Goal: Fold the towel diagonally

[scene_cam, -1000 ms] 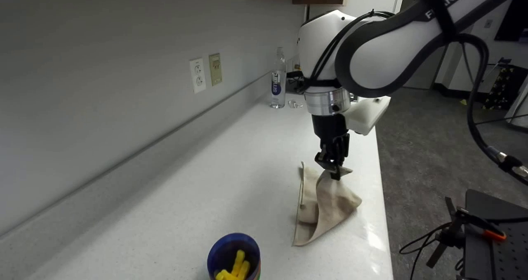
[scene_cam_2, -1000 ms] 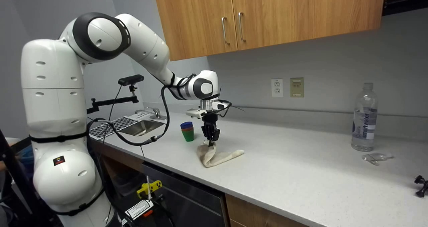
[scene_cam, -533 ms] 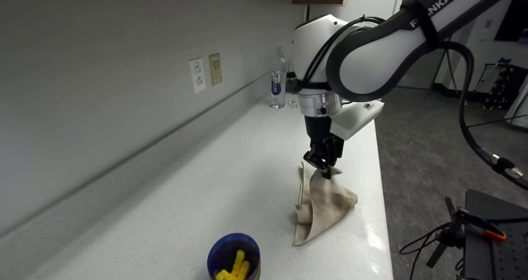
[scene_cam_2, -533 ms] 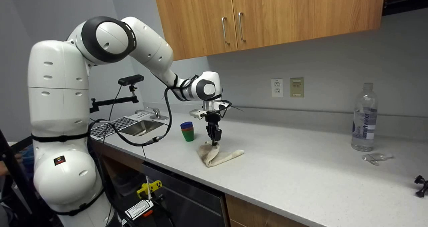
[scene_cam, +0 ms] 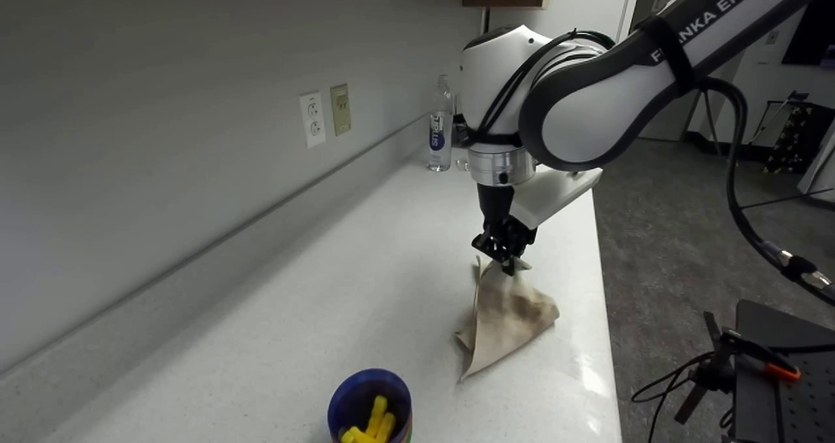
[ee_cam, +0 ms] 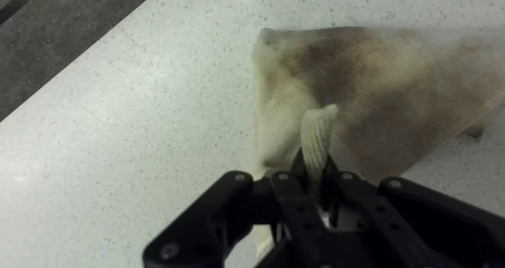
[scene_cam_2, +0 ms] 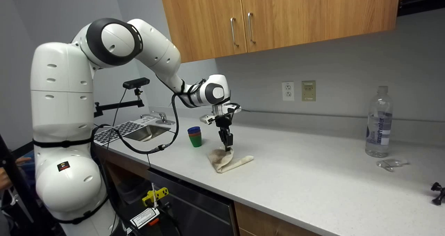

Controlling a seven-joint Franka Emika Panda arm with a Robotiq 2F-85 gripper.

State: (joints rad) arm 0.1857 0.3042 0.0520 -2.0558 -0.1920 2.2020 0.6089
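Observation:
The beige towel lies on the counter, partly folded over itself. It also shows in an exterior view. My gripper is shut on a gathered part of the towel and holds it slightly above the counter, so that the cloth slopes down from the fingers. In the wrist view, a pale ribbed strip of the towel stands up between the fingertips of my gripper. Beyond it the towel's smudged brown face spreads out to the right. The layer under the lifted part is mostly hidden.
A stack of blue, red and green cups with yellow pieces inside stands near the towel. A water bottle stands by the wall. The counter's front edge runs close to the towel. A sink lies at the far end.
My gripper has moved toward the wall, carrying the held part of the towel over the lying part. More of the smudged face shows now and less of the lower layer.

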